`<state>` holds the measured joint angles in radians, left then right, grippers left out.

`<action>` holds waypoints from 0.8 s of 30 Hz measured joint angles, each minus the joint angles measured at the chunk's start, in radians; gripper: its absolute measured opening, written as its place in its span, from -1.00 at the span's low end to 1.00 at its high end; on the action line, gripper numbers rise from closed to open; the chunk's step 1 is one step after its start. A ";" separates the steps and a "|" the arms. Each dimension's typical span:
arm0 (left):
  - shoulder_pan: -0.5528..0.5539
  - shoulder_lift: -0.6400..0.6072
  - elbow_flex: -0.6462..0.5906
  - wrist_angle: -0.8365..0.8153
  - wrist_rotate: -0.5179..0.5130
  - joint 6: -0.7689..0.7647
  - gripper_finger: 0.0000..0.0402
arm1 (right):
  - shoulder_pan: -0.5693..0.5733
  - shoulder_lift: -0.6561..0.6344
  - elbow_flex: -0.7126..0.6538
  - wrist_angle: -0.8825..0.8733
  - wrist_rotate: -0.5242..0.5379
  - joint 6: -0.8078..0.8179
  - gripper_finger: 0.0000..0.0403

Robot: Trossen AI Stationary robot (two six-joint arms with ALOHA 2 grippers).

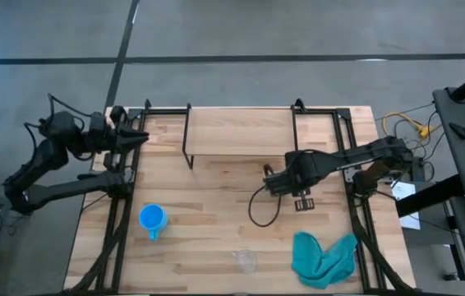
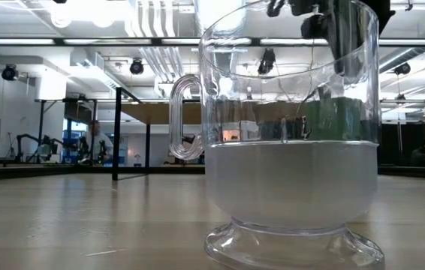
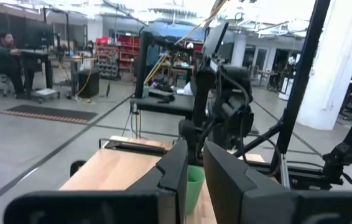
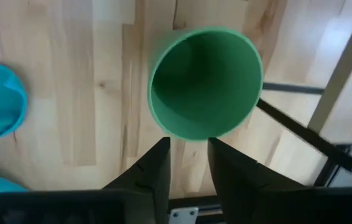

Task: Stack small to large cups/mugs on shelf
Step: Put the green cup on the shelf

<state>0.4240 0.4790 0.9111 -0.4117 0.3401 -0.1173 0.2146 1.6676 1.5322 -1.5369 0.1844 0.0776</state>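
The green cup stands upright on the table, mouth up, straight under my right gripper, whose narrowly open fingers hover by its near rim. In the high view my right gripper hides that cup; the left wrist view shows the cup below it. The blue mug stands near the table's left side. The clear glass cup stands at the near edge and fills the low view. The shelf stands along the far edge. My left gripper waits, shut, over the far left corner.
A teal cloth lies crumpled near the table's near right corner. Black frame rails run along the table's left and right sides. Bare board lies between the blue mug and the green cup. People sit in the room beyond.
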 joint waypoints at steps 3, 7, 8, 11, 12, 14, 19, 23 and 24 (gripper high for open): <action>0.000 -0.014 0.000 0.001 0.000 -0.004 -0.81 | -0.006 0.009 0.000 0.000 -0.001 0.014 -0.36; 0.000 -0.026 -0.004 -0.003 0.001 -0.005 -0.81 | -0.015 0.026 0.000 0.002 -0.029 0.088 -0.26; 0.000 -0.028 -0.005 -0.003 0.001 -0.006 -0.81 | -0.018 0.031 0.000 0.003 -0.058 0.099 -0.24; 0.000 -0.028 -0.006 -0.002 0.002 -0.007 -0.81 | -0.017 0.050 0.000 0.013 -0.178 0.098 -0.23; 0.000 -0.029 -0.006 -0.002 0.003 -0.007 -0.81 | -0.015 0.054 -0.001 0.020 -0.195 0.091 -0.22; 0.000 -0.029 -0.006 -0.003 0.005 -0.006 -0.81 | -0.007 0.065 -0.001 0.042 -0.194 0.078 -0.22; 0.000 -0.030 -0.006 -0.002 0.006 -0.006 -0.81 | -0.012 0.084 -0.001 0.099 -0.145 0.037 -0.22; 0.000 -0.033 -0.007 -0.002 0.007 -0.006 -0.81 | -0.025 0.093 -0.001 0.103 -0.131 0.038 -0.22; 0.000 -0.035 -0.007 -0.003 0.007 -0.006 -0.81 | -0.028 0.095 -0.001 0.104 -0.131 0.038 -0.22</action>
<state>0.4241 0.4445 0.9043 -0.4144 0.3467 -0.1234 0.1869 1.7624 1.5311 -1.4324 0.0534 0.1158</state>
